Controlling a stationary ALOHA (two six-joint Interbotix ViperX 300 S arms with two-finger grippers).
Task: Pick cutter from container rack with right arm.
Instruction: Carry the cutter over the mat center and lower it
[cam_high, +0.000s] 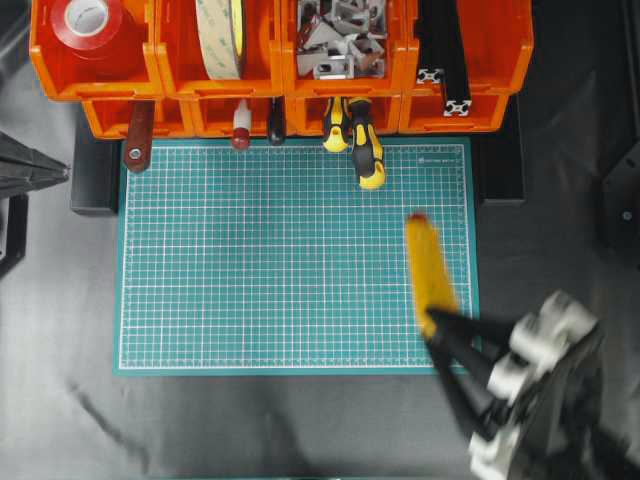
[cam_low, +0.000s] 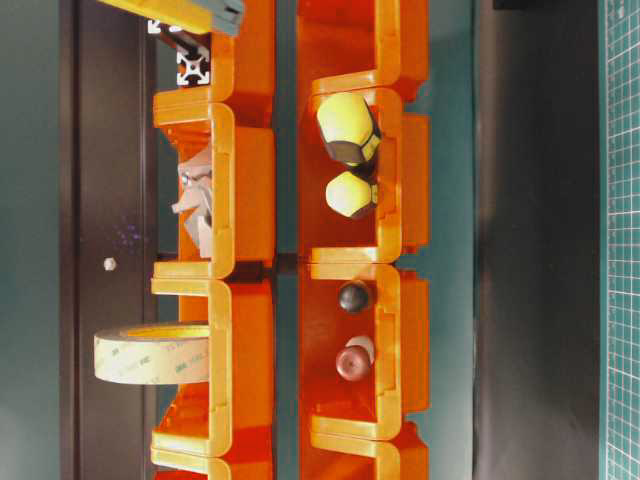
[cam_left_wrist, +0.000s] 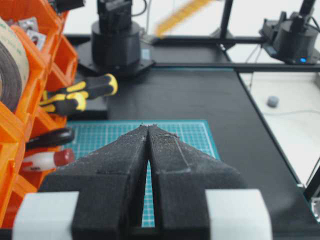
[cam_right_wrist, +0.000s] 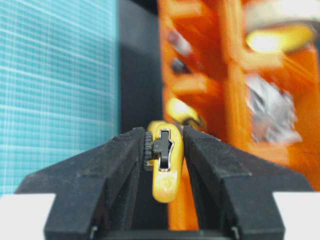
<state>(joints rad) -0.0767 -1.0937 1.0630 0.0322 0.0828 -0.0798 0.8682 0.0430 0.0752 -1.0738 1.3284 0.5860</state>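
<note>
Cutter (cam_high: 430, 272) clamped in right tool (cam_high: 432, 322), tape roll (cam_low: 152, 354) (print unreadable)

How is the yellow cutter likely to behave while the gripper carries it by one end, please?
The cutter looks slim and rigid, so it probably won't droop. Held near one end by the right gripper, it might pivot. Its smooth plastic may slip, though the ribbed slider between the fingers should help.
</note>
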